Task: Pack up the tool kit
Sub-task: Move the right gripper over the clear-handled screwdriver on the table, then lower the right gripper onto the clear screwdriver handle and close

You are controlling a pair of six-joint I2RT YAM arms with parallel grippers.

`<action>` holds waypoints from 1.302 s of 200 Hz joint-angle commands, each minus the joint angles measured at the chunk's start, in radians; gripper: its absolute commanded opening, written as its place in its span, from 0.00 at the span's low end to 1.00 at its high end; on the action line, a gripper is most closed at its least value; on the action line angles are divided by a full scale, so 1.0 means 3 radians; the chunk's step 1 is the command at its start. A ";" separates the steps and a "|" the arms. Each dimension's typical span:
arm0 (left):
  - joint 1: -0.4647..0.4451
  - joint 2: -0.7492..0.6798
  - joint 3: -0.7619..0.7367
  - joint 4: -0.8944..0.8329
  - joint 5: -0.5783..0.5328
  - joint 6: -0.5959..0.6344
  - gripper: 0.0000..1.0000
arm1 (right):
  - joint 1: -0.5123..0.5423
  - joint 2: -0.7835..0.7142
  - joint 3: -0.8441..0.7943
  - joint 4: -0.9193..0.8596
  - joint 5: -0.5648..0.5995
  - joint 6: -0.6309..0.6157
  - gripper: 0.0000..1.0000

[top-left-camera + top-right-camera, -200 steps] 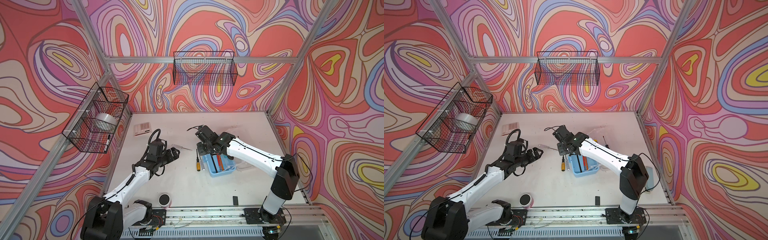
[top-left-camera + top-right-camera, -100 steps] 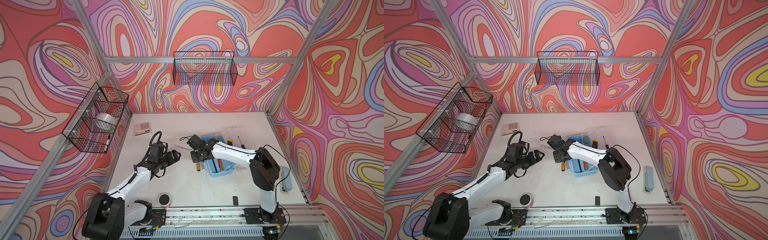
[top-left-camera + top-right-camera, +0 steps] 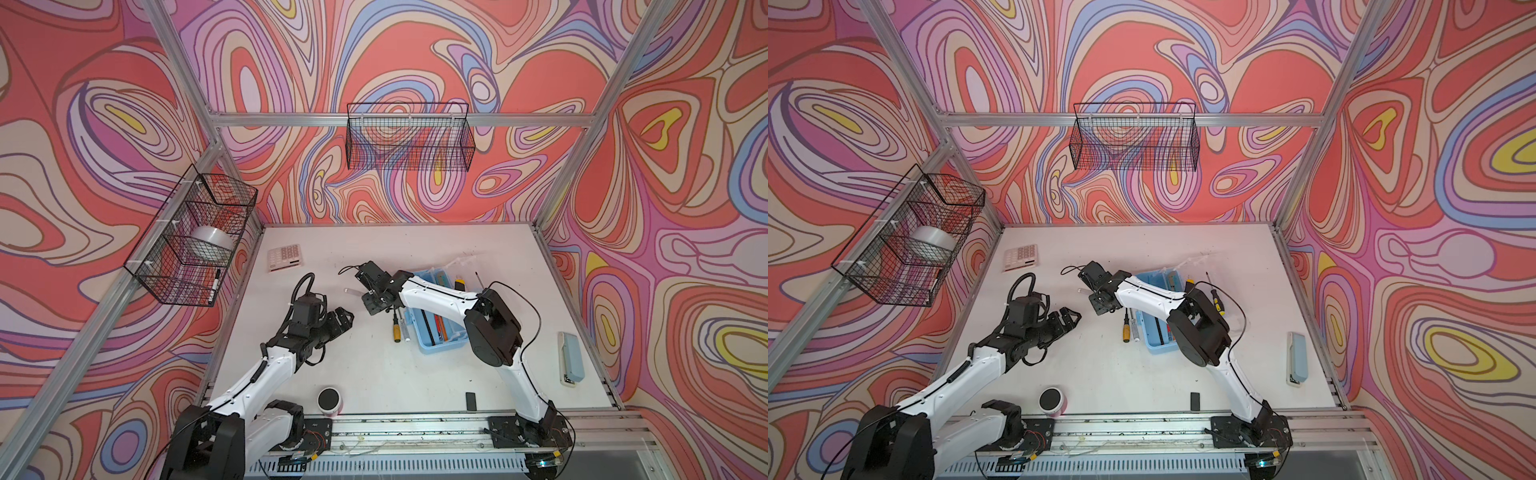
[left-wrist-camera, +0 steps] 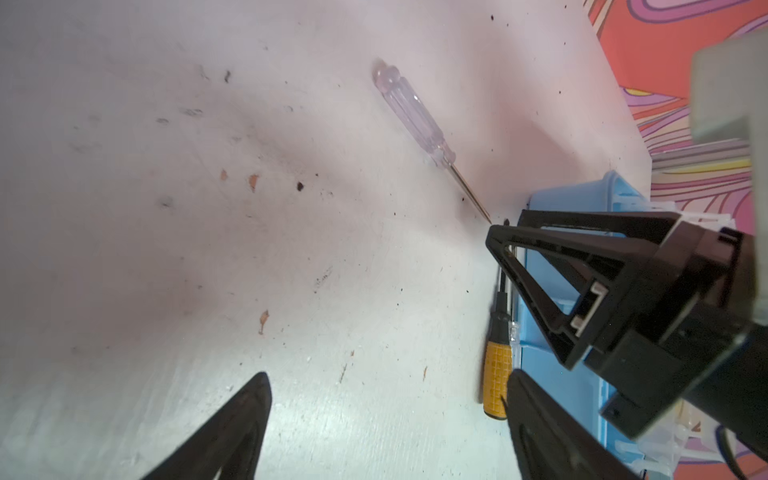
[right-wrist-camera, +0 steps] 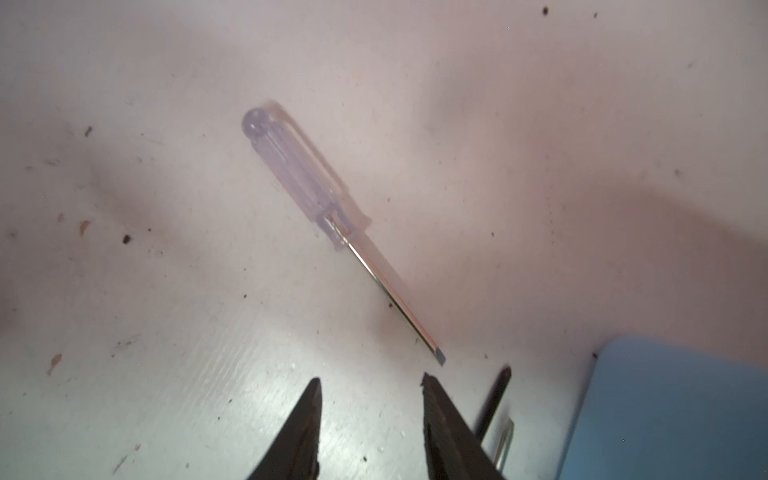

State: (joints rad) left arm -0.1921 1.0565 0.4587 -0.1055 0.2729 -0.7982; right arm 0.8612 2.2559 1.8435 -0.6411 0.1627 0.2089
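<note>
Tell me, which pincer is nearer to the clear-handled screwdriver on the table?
Right. The right pincer is just short of the blade tip of the clear-handled screwdriver; the left pincer is farther back from it.

Swirling walls in coral, lilac, cream, blue and yellow close the cell on the left, far and right sides. Aluminium frame bars run along the wall edges and corners. A black wire basket hangs on the far wall, and a compartmented basket on the left wall. The white counter is scuffed, speckled and evenly lit, with a metal rail along its near edge.
</note>
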 commanded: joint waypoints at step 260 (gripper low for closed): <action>0.0313 -0.0121 -0.0129 -0.0001 0.0241 -0.0019 0.88 | -0.0232 0.0792 0.0428 0.0782 -0.0875 -0.0804 0.26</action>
State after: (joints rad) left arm -0.1081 1.0252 0.4358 -0.1070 0.3408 -0.8017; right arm 0.7906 2.4718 1.9789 -0.3740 -0.1196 -0.0254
